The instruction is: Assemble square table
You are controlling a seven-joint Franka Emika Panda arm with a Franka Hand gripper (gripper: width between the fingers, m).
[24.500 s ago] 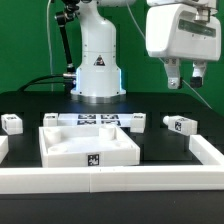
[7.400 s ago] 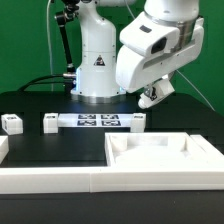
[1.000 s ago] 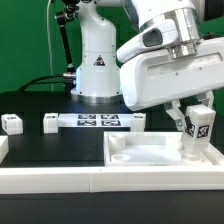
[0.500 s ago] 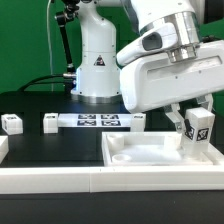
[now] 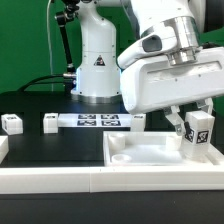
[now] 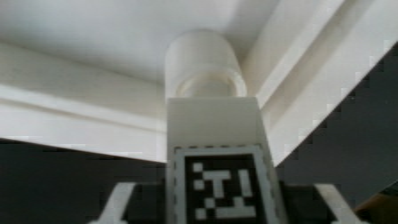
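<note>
Pincer pinches a white leg above the square top; black tabletop, green backdrop.

Bright, even light nearly washes out the white tabletop, leaving only soft shadows inside its rim. The wrist view is blurry: the leg near the lens looks soft, its tag still clear enough to make out.
</note>
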